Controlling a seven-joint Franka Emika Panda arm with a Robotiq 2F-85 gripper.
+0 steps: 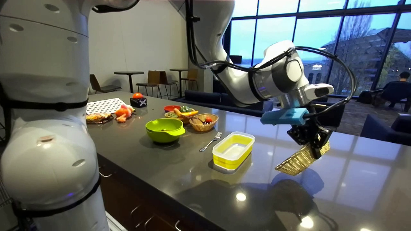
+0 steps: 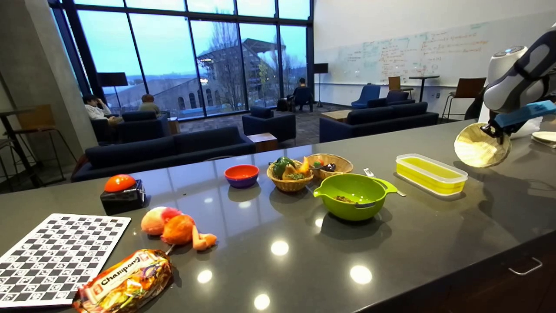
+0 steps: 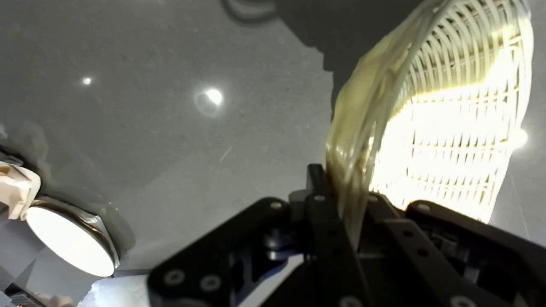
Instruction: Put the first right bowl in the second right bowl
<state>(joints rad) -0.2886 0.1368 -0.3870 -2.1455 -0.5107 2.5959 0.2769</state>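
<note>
The first right bowl is a pale, woven, wide round bowl (image 1: 293,164), held tilted above the counter in both exterior views. My gripper (image 1: 316,150) is shut on its rim. In the wrist view, that rim runs between the black fingers (image 3: 318,200), and the bowl's lit inside (image 3: 452,140) faces right. A dark shadow under it on the counter shows a gap below. The second right bowl, a bright yellow rectangular container (image 1: 223,161) with a whitish rim, rests upright on the counter. It stands beside the held bowl, apart from it; the wrist view does not show it.
A fork (image 1: 211,142) lies beside the yellow container, then a lime-green bowl (image 1: 160,136) with a spout. Two wicker baskets (image 2: 290,184) with food and a red bowl (image 2: 241,178) stand farther along. Plates (image 2: 545,138) lie beyond the gripper. The counter's front edge has drawers below.
</note>
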